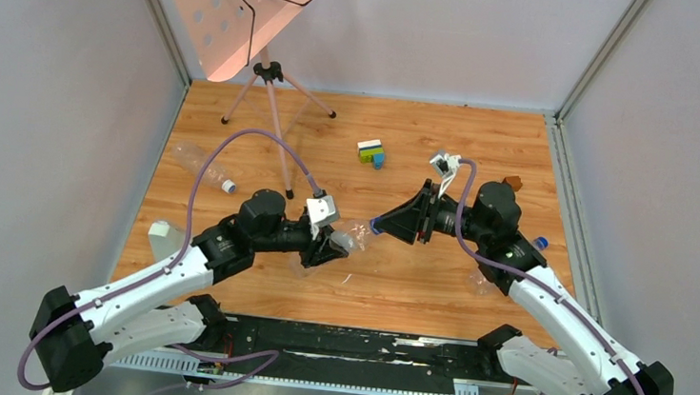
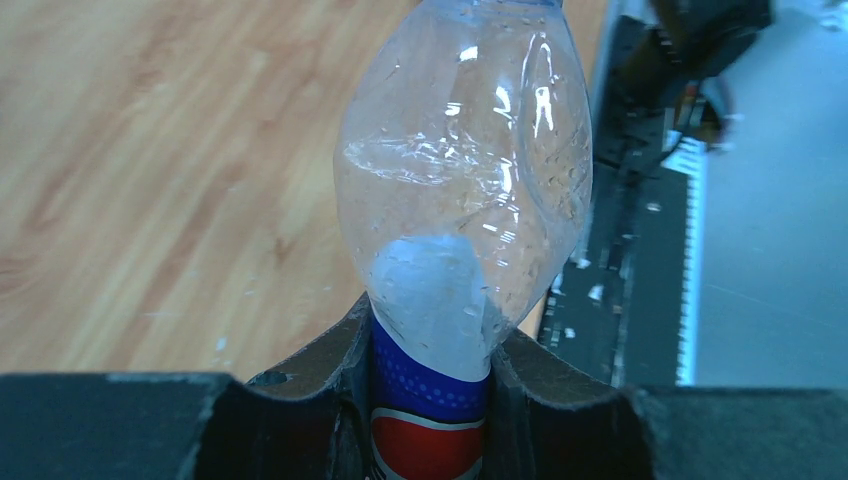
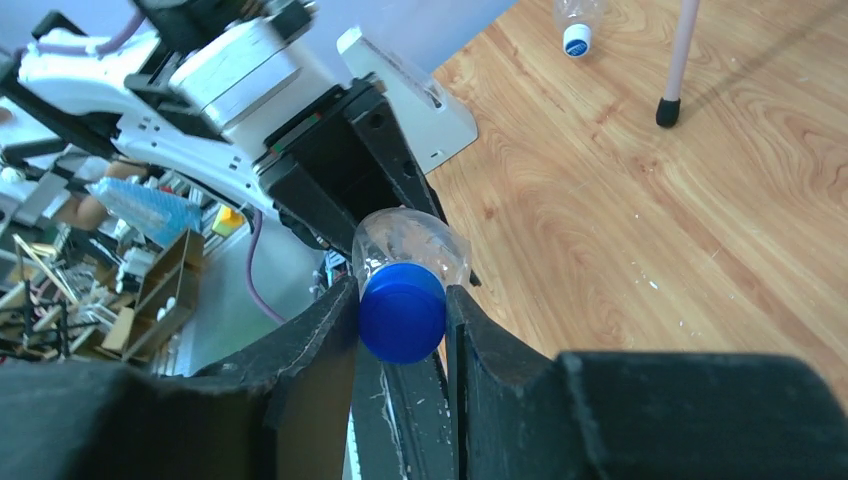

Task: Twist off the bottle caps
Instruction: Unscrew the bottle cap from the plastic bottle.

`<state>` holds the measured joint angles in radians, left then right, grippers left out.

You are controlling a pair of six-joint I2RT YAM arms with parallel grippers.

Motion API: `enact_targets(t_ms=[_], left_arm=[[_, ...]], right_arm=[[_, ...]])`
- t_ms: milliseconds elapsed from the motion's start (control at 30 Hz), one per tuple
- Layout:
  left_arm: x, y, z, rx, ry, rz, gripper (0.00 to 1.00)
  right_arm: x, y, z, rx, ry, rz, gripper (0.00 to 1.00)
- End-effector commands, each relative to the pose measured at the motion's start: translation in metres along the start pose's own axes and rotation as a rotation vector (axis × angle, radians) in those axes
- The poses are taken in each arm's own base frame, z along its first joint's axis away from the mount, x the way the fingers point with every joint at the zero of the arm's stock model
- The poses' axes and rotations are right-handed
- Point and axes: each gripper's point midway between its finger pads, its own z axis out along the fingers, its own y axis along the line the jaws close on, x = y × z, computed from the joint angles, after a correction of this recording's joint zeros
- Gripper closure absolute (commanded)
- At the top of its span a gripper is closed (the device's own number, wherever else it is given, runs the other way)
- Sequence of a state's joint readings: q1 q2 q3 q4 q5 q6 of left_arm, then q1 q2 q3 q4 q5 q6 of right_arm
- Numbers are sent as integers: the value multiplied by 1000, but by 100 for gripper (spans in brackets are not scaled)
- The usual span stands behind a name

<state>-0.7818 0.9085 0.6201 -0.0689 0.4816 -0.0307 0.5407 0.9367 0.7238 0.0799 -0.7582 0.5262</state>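
Dark blue cap (image 3: 402,312), lower centre. Clear bottle (image 2: 465,170) with blue white-dotted label (image 2: 428,385), red and white band below. Light woodgrain worktop (image 1: 434,281). Pink perforated stand (image 1: 239,6), upper left.

I see a clear, crinkly plastic bottle with a blue wrap label (image 2: 465,190) held level, its dark blue round screw cap (image 3: 402,310) on. Another clear bottle (image 1: 198,163) lies at left, whitish cap (image 1: 228,187) on.

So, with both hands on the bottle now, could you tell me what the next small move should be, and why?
Probably a twist of the right hand to start loosening the blue cap. Its fingers are shut on the cap's sides, and the left hand clamps the bottle at its label, so the body should hold against the turn.
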Motion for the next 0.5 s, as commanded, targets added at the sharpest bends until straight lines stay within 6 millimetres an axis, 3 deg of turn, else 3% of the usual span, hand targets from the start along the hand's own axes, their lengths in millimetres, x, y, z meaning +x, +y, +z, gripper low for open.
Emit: enact_targets(t_ms=[0, 133, 200, 300, 467], left_arm=[[-46, -31, -12, 238, -126, -66, 99], [-45, -33, -13, 249, -99, -68, 98], [-39, -29, -12, 227, -82, -86, 97], [-32, -23, -11, 189, -70, -76, 94], [-21, -1, -13, 52, -55, -35, 94]], right_arm=[[6, 1, -5, -26, 3, -120, 89], [1, 9, -8, -40, -21, -103, 77], [-1, 12, -9, -40, -32, -91, 57], [-7, 9, -12, 7, -61, -55, 38], [-21, 10, -18, 70, -125, 12, 27]])
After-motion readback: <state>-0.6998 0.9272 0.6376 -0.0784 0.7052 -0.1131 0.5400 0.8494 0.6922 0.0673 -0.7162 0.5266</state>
